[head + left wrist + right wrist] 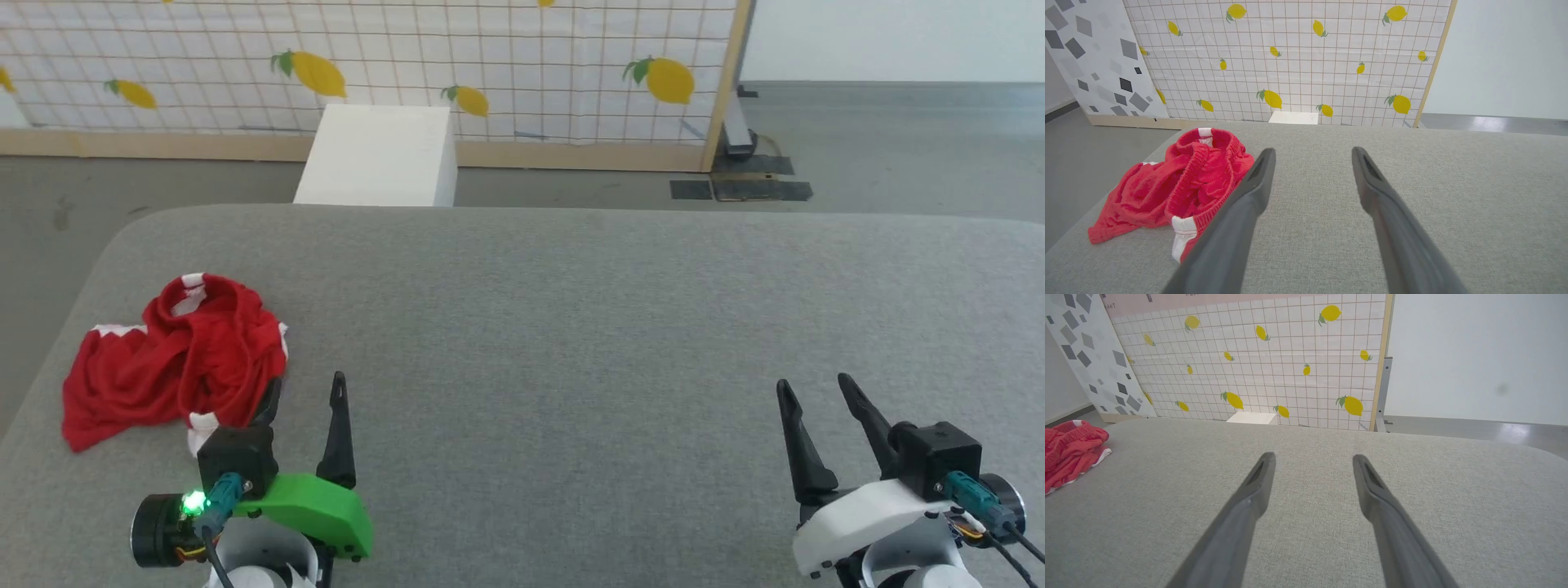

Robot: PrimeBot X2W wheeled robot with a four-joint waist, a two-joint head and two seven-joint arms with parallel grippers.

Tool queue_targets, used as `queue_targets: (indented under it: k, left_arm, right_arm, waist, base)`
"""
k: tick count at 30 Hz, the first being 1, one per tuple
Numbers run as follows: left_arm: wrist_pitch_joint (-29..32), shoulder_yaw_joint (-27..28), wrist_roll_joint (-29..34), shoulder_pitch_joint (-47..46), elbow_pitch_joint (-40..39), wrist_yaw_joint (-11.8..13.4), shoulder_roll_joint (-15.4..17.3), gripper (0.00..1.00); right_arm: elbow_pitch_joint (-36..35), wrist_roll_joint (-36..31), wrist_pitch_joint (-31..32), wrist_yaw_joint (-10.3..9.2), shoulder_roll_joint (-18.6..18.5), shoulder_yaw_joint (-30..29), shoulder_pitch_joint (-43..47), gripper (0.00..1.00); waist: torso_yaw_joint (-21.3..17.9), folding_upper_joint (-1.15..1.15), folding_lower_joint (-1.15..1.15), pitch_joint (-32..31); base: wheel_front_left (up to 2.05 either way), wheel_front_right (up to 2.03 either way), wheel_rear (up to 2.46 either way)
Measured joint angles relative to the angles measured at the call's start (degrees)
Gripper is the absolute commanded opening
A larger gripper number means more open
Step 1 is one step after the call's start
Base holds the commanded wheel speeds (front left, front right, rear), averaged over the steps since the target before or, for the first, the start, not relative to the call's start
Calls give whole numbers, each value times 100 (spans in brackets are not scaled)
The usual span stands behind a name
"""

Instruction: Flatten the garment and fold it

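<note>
Red crumpled garment (pixel 175 359), white-trimmed

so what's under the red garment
The crumpled red garment lies directly on the grey fabric-covered surface, near its left edge. Its bunched folds cover the patch beneath, so anything tucked under them cannot be seen.

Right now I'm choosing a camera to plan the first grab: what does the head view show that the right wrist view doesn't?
Head view: the left fingers, spread, beside the whole crumpled garment, and dark floor plates. Right wrist view: a grey-speckled panel at far left. Both: the grey table, lemon screen, white box, spread right fingers, part of the garment.
</note>
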Motion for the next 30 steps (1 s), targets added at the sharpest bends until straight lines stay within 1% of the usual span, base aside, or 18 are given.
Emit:
queue_targets:
  k: [10, 30]
  left_arm:
    - [-111, 5, -91, 108, 57, 3, 0, 100]
    - [-353, -2, -356, 173, 168, 33, 0, 100]
  right_arm:
    - [119, 155, -124, 0, 0, 3, 25, 100]
    - [378, 291, -354, 0, 0, 8, 103, 100]
  waist:
    - [382, 0, 0, -12]
    - [1296, 0, 0, -13]
  base:
    - [0, 0, 0]
    - [0, 0, 0]
